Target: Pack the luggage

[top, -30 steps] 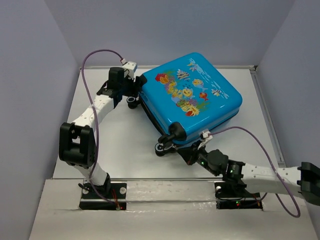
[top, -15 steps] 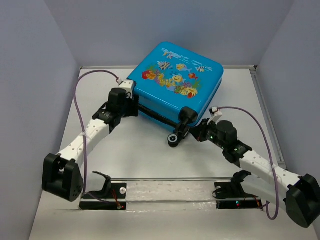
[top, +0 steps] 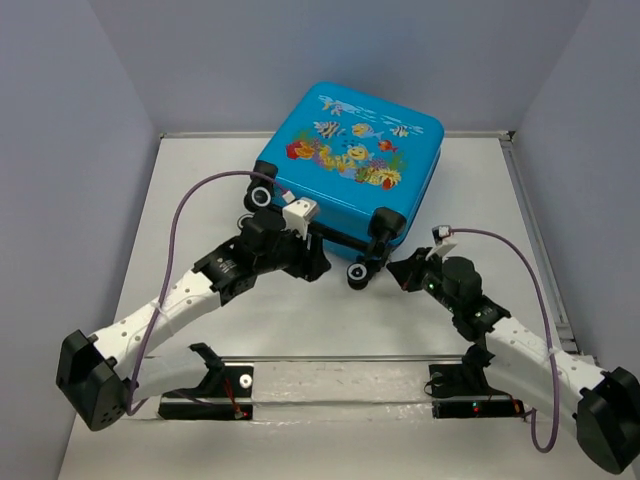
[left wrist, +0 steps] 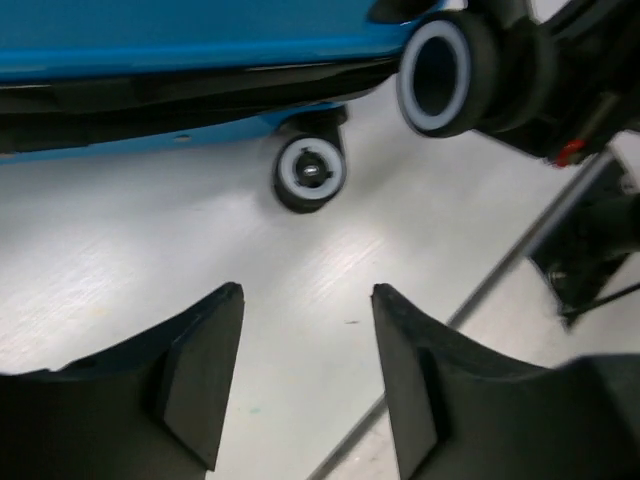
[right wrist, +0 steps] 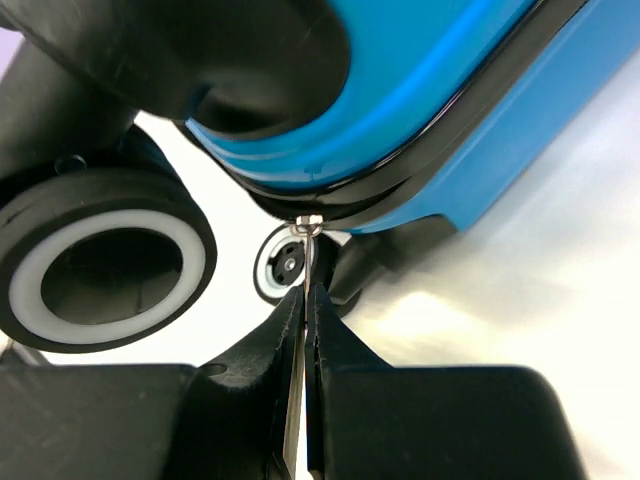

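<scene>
Small bright blue hard-shell suitcase with fish print [top: 352, 160] sits at upper centre of the overhead view on the grey worktop [top: 200, 200], shell looks zipped shut, black-and-white wheels [top: 357, 277] toward the arms. Right gripper [right wrist: 305, 292] has its jaws pinched all but closed on what looks like the thin silver zipper pull [right wrist: 310, 224] at the black seam, presumably to run the zip and open the case for packing. Left gripper [left wrist: 305, 300] has its jaws wide apart and empty, well above the worktop by the case's wheels, likely placed to brace the case against that pull.

The luggage [top: 350, 150] lies just behind the left claw [top: 318, 264] and right claw [top: 398, 266].
</scene>
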`<state>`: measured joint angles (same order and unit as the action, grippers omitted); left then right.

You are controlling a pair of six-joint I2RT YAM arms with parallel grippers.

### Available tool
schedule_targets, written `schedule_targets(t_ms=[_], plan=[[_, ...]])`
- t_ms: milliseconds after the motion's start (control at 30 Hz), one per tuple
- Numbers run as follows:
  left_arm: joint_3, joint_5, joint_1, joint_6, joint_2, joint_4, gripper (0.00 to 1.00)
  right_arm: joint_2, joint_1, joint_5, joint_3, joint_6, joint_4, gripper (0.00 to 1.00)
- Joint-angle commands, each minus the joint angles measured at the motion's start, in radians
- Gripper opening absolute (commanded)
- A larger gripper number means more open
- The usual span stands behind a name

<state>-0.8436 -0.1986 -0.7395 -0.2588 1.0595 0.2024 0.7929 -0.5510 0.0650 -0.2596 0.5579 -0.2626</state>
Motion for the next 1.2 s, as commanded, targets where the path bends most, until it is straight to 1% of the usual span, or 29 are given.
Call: schedule_targets(t_ms=[0,33,67,133,233,333,467,500,533,633,733,767,833,933,967,1000,1100,1133,1167], plan=[[-0.104,-0.166,-0.069,-0.045,0.040,-0.087,0.78,-0.011,-0.117,-0.052,0.022,0.045,0.006,0.07],[-0.123,-0.179,-0.107,-0.054,0.074,-0.106,0.88,-0.009,-0.138,-0.106,0.023,0.050,0.010,0.07],[-0.123,-0.192,-0.125,-0.062,0.092,-0.129,0.90,-0.008,-0.151,-0.106,0.025,0.054,0.008,0.07],[-0.167,-0.214,-0.169,-0.076,0.160,-0.178,0.91,-0.001,-0.161,-0.145,0.034,0.068,-0.006,0.07],[-0.198,-0.217,-0.198,-0.089,0.245,-0.227,0.91,-0.001,-0.170,-0.165,0.042,0.068,-0.029,0.07],[-0.218,-0.216,-0.205,-0.109,0.293,-0.297,0.91,0.002,-0.170,-0.195,0.040,0.053,-0.033,0.07],[-0.284,-0.203,-0.207,-0.112,0.367,-0.307,0.84,0.008,-0.188,-0.195,0.036,0.040,-0.078,0.07],[-0.298,-0.203,-0.207,-0.109,0.394,-0.307,0.82,0.018,-0.205,-0.200,0.034,0.039,-0.084,0.07],[-0.310,-0.194,-0.207,-0.109,0.407,-0.308,0.76,0.023,-0.216,-0.206,0.031,0.036,-0.087,0.07],[-0.362,-0.168,-0.207,-0.102,0.450,-0.313,0.72,0.040,-0.262,-0.240,0.028,0.034,-0.122,0.07],[-0.448,-0.159,-0.207,-0.100,0.493,-0.314,0.66,0.042,-0.326,-0.309,0.040,0.039,-0.171,0.07],[-0.466,-0.163,-0.207,-0.099,0.502,-0.316,0.64,0.045,-0.342,-0.309,0.045,0.040,-0.184,0.07],[-0.498,-0.154,-0.207,-0.096,0.525,-0.316,0.61,0.054,-0.398,-0.364,0.056,0.046,-0.234,0.07],[-0.560,-0.139,-0.207,-0.089,0.550,-0.307,0.58,0.120,-0.489,-0.444,0.057,0.040,-0.305,0.07],[-0.587,-0.140,-0.207,-0.086,0.562,-0.299,0.58,0.173,-0.541,-0.494,0.045,0.024,-0.352,0.07],[-0.600,-0.139,-0.207,-0.083,0.562,-0.294,0.57,0.204,-0.541,-0.520,0.034,0.014,-0.372,0.07],[-0.638,-0.130,-0.207,-0.079,0.582,-0.275,0.56,0.331,-0.631,-0.609,-0.023,-0.027,-0.447,0.07],[-0.647,-0.133,-0.207,-0.079,0.588,-0.268,0.56,0.362,-0.651,-0.629,-0.030,-0.036,-0.481,0.07],[-0.660,-0.137,-0.207,-0.079,0.593,-0.261,0.56,0.394,-0.690,-0.649,-0.036,-0.049,-0.553,0.07]])
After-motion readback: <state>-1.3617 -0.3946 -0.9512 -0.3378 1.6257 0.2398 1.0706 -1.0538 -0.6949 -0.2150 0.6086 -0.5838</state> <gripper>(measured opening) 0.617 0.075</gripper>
